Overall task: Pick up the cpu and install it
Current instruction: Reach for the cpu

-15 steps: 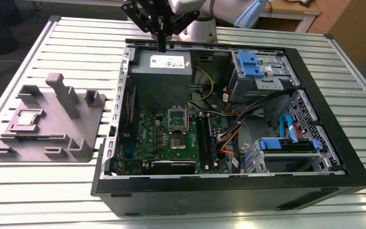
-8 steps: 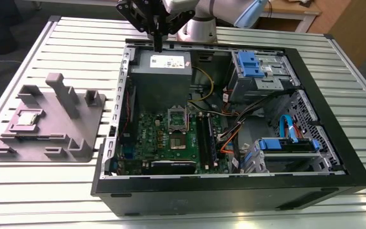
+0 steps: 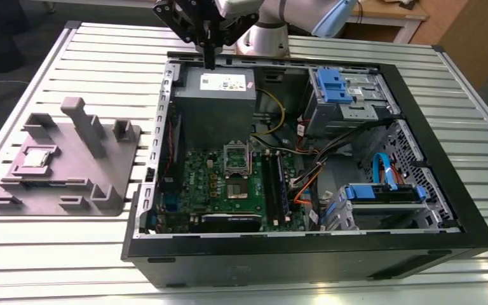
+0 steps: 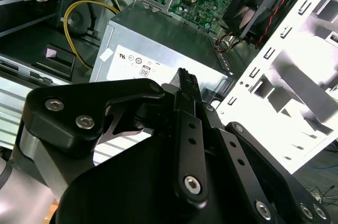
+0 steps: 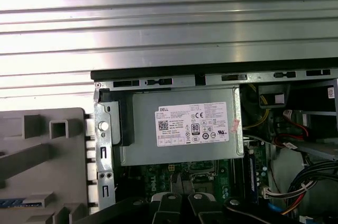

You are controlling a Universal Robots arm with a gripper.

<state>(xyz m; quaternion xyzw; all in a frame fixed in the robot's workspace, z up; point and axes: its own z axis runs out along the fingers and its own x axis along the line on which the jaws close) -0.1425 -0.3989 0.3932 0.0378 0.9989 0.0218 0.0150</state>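
Over the far edge of the open black computer case (image 3: pixel 312 264), my claw (image 3: pixel 209 61) hangs above the grey metal power supply box (image 3: pixel 214 95). Its fingers are pressed together and carry nothing; the second wrist view shows the same, with the claw (image 4: pixel 186 80) poised over that box (image 4: pixel 158 44).

Item under inspection: the small flat square cpu (image 3: pixel 40 157), with a silvery-grey metal top and a pale rim. It lies flat on the grey moulded plastic fixture plate (image 3: pixel 100 190), which sits on the slatted metal table (image 3: pixel 74 254) at the exterior view's left, outside the case and well apart from my claw.

Destination: the green motherboard (image 3: pixel 227 190) on the case floor, where the rectangular metal socket frame (image 3: pixel 236 154) stands raised.

Handling assessment: I judge the chip light and rigid, with a smooth top that offers poor friction. Its underside contacts are likely fragile, and its corners are unforgiving of a skewed grip. The sound hold is across two opposite sides of the pale rim, kept level and squeezed modestly. How much of the rim stands clear of the plate I cannot tell.
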